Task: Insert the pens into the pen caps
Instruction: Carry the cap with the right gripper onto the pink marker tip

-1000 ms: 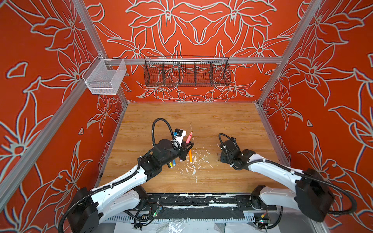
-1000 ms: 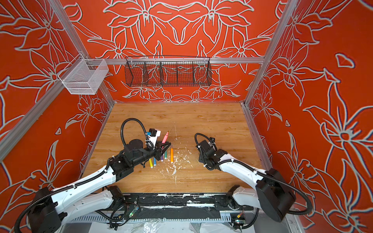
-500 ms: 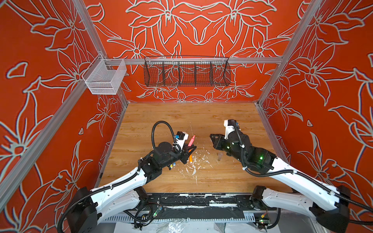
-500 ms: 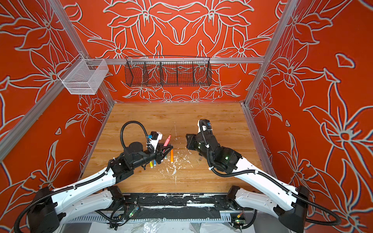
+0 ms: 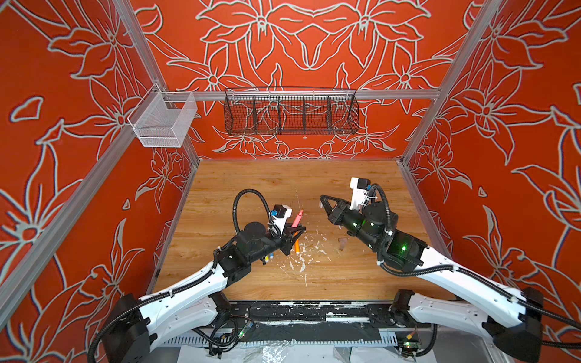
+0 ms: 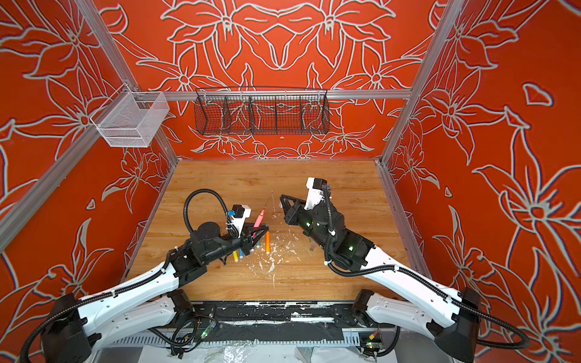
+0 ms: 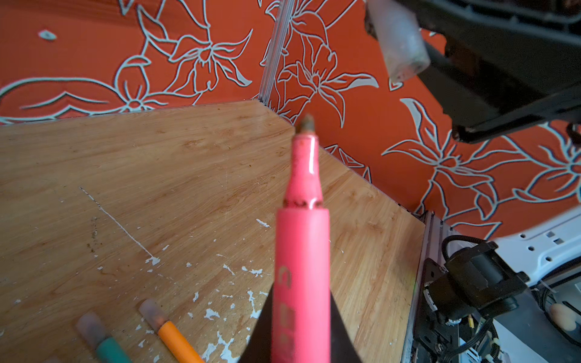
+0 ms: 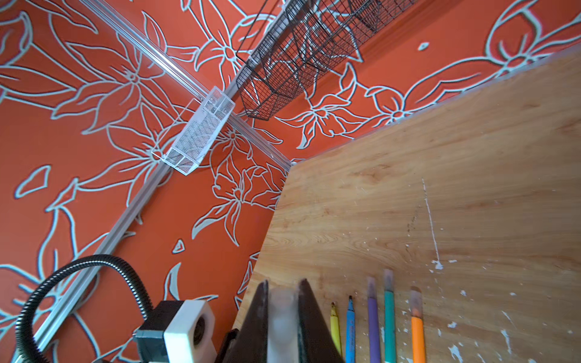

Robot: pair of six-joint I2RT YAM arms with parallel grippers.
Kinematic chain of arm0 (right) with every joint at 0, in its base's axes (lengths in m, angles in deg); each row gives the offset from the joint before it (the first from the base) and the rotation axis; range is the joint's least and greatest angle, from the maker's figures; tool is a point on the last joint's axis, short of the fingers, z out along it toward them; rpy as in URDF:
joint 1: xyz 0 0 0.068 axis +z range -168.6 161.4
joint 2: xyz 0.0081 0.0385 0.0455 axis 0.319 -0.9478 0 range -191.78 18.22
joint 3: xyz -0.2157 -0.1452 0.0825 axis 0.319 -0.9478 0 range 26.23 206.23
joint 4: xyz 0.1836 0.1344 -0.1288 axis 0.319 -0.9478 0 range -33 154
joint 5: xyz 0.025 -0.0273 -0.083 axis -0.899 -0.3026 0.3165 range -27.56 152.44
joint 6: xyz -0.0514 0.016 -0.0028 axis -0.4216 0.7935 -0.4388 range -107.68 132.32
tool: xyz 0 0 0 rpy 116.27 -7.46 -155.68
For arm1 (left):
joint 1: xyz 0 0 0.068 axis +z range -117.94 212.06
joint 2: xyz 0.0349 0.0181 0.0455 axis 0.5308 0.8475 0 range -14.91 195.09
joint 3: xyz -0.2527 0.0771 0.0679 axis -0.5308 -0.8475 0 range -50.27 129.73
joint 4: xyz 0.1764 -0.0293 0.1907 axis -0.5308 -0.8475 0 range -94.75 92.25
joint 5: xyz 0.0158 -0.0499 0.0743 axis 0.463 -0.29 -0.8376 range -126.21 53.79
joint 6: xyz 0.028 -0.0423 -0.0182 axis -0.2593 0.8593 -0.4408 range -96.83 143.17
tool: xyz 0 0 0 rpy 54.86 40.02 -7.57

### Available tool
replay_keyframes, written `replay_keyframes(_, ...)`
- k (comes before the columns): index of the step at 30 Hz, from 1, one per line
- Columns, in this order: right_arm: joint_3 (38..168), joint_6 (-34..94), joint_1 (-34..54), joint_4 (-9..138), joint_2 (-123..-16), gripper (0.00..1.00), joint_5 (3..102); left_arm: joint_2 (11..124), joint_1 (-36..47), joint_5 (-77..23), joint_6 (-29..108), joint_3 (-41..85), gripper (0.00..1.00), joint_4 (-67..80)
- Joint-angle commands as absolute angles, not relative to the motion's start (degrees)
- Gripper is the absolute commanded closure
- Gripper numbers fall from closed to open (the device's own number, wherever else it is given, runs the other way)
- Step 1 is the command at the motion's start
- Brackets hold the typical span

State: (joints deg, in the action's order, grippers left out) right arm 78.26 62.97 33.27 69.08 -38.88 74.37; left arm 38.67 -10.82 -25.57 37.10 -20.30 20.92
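**A:** What does the left end effector [image 5: 300, 228] have?

**B:** It is pinching the pink pen [image 5: 296, 218] by the lower barrel. The uncapped tip slants up and away, toward the middle of the desk [image 5: 251, 188].

**A:** And the other side?

**B:** The right end effector [image 8: 283, 284] is pressed together on a clear cap [image 8: 281, 314], which sits between its two fingers (a blur in the right wrist view, plainer in the left wrist view). It is held up off the desk and faces the left one across the middle.

**A:** Do the pen and cap meet?

**B:** No. In the left wrist view the pink tip points roughly toward the cap, with a clear gap between them.

**A:** Where are the other pens?

**B:** Five lie side by side on the desk, partly under the left end effector in both top views. In order they are the yellow pen [image 8: 334, 327], blue pen [image 8: 350, 327], purple pen [image 8: 373, 327], teal pen [image 8: 389, 320] and orange pen [image 8: 418, 336]. The purple, teal and orange ones wear translucent caps. The yellow and blue ones show bare tips.

**A:** Anything else down there?

**B:** White flecks [image 5: 301, 261] are scattered on the wood just beside the orange pen.
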Motion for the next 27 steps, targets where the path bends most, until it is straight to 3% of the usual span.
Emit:
replay_keyframes(1, 78.64, 64.51, 33.73, 75.2, -40.23, 1.0, 72.25, 37.34, -11.1, -24.95, 36.66, -21.09, 1.0, 23.45)
replay_keyframes(27, 76.69, 65.63, 36.47, 85.43, -48.15, 1.0, 72.29, 37.29, -11.1, -25.46, 36.75, -21.14, 1.0, 23.39)
